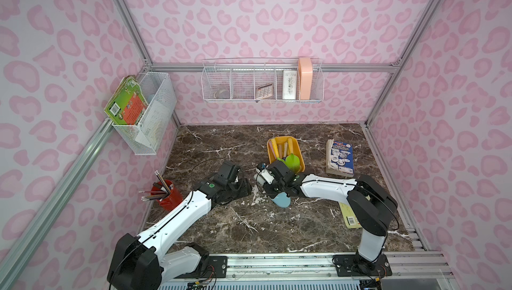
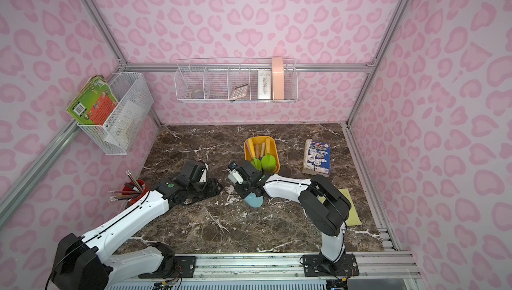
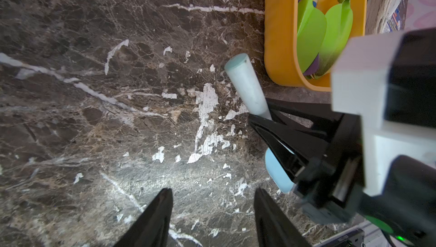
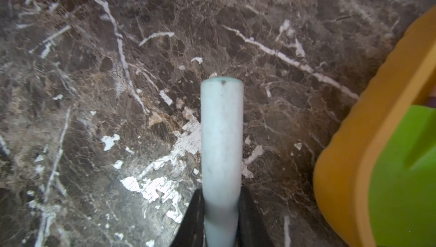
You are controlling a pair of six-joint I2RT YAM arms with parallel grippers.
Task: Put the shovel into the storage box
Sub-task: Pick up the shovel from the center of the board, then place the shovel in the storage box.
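A pale blue shovel (image 1: 281, 201) lies on the marble table just in front of the yellow-orange storage box (image 1: 270, 150). My right gripper (image 4: 221, 193) is shut on the shovel's handle (image 4: 221, 139), one black finger on each side. The handle's free end (image 3: 245, 85) points to the back left, past the box's left side, and the blade (image 2: 253, 200) sticks out under the right wrist. My left gripper (image 3: 213, 191) stands open over bare table to the left of the shovel, holding nothing. Two green shovels (image 1: 292, 161) with yellow handles lie in the box.
A red pencil cup (image 1: 167, 195) stands at the table's left edge. A blue book (image 1: 340, 158) lies right of the box, and a yellow notepad (image 1: 349, 215) lies under the right arm. White wire baskets (image 1: 261, 83) hang on the back and left walls.
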